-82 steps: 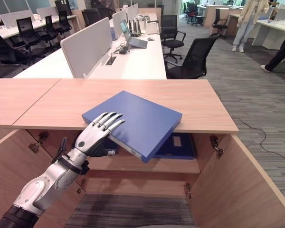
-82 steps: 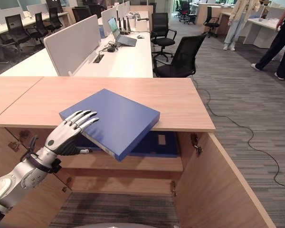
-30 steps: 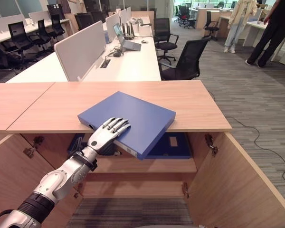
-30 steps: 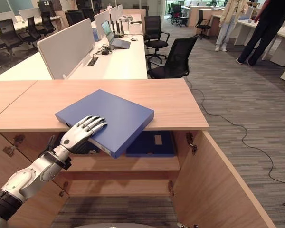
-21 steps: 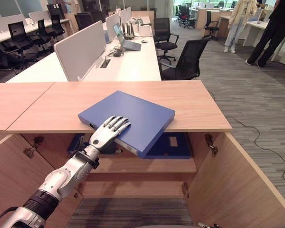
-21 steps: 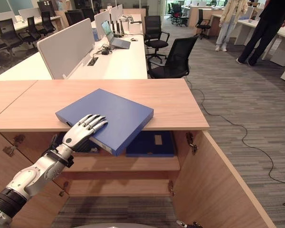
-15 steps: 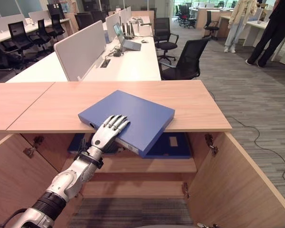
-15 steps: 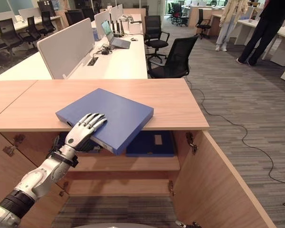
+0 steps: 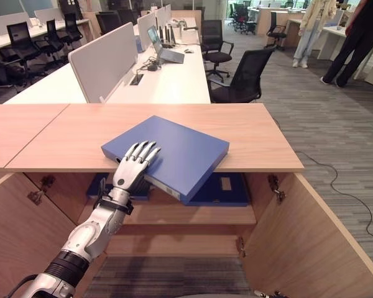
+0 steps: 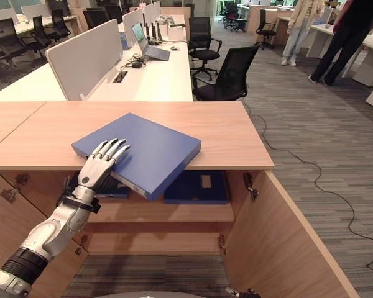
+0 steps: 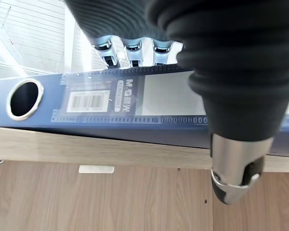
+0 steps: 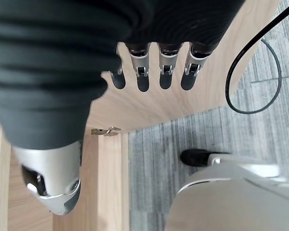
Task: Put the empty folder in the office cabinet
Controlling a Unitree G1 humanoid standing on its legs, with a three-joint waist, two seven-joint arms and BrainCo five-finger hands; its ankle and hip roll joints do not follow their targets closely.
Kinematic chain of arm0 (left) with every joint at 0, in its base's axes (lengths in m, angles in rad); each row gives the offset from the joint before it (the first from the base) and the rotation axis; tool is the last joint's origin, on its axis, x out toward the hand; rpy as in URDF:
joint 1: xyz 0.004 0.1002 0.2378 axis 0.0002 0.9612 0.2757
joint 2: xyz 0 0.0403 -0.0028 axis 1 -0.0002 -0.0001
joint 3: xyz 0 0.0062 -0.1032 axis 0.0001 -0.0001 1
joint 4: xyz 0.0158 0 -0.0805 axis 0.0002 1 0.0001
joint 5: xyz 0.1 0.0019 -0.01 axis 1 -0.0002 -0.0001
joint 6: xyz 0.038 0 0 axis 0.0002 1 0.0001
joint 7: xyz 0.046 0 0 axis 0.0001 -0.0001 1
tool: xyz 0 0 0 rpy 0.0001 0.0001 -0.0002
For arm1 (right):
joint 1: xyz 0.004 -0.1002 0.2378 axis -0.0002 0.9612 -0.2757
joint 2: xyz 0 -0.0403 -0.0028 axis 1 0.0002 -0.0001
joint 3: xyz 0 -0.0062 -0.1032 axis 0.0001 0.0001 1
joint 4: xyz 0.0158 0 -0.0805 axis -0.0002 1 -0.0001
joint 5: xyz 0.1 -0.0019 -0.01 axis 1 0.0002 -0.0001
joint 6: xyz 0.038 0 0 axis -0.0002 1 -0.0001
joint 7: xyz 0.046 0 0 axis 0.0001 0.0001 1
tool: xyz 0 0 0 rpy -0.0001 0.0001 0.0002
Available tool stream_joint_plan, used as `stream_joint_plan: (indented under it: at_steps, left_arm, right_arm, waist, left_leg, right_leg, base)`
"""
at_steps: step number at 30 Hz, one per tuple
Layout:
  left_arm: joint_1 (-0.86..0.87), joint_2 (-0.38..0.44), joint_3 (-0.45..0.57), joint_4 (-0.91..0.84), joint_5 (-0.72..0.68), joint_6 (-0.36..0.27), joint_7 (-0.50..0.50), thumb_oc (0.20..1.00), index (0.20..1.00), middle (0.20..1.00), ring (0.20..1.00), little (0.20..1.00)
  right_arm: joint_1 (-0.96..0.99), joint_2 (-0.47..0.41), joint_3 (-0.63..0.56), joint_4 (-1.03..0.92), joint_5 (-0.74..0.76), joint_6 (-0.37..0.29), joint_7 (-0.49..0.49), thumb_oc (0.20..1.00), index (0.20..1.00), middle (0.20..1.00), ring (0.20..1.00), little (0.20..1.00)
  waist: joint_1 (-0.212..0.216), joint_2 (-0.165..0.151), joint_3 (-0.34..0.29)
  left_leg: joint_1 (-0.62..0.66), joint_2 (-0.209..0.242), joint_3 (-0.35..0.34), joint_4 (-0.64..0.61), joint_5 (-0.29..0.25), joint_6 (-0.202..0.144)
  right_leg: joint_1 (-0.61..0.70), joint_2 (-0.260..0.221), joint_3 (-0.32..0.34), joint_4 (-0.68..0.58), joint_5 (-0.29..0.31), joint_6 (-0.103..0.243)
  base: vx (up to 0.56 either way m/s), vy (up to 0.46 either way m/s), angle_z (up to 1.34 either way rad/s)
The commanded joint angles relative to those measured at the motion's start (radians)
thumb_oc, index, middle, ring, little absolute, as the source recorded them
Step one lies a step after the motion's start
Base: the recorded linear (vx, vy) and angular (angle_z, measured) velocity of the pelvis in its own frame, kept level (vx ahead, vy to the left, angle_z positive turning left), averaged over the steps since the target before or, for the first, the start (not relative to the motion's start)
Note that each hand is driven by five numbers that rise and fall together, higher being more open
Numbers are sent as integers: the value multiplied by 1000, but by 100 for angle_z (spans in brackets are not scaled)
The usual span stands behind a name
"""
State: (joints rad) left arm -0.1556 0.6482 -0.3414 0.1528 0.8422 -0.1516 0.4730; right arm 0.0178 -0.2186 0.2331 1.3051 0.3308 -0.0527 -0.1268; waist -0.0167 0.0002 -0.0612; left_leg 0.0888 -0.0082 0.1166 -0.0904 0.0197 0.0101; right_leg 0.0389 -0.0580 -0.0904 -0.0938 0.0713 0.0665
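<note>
A blue folder (image 9: 177, 149) lies flat on the wooden cabinet top (image 9: 261, 139), its near corner jutting out past the front edge. My left hand (image 9: 133, 169) rests on the folder's near-left part with fingers straight and spread. In the left wrist view the fingers (image 11: 127, 50) lie over the folder's spine (image 11: 135, 103), which has a ring hole and a label, and the thumb (image 11: 233, 173) reaches below the cabinet top's edge (image 11: 86, 149). My right hand (image 12: 143, 72) hangs relaxed beside a wooden cabinet door (image 12: 154, 108), holding nothing.
Both cabinet doors (image 9: 311, 248) stand open. On the shelf (image 9: 193, 214) under the top lie other blue folders (image 9: 227, 186). Behind the cabinet are white desks with dividers (image 9: 105, 62) and black chairs (image 9: 245, 77). People (image 9: 360, 37) stand at the far right.
My left hand has slid toward the folder's left corner and turned so its fingers point away from me. The folder has hardly moved. The camera has shifted slightly.
</note>
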Motion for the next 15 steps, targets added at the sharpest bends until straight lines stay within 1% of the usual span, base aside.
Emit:
stream_joint_plan:
  at_steps: [1,15]
  left_arm:
    - [-67,17,42,-27,0,4,46,1000,1000,1000,1000,1000]
    - [-62,18,67,-52,-14,0,49,1000,1000,1000,1000,1000]
  right_arm:
    - [-83,54,40,69,-19,-4,-19,1000,1000,1000,1000,1000]
    - [-61,33,32,52,-19,-10,-8,1000,1000,1000,1000,1000]
  waist:
    - [-5,-57,-29]
    - [-6,-60,-27]
  left_leg:
    - [-3,-32,-96,3,-110,-1]
    - [-1,-32,-95,3,-112,0]
  right_leg:
    - [20,10,50,7,-59,31]
    - [22,10,53,7,-58,31]
  base:
    - [0,0,0]
    - [0,0,0]
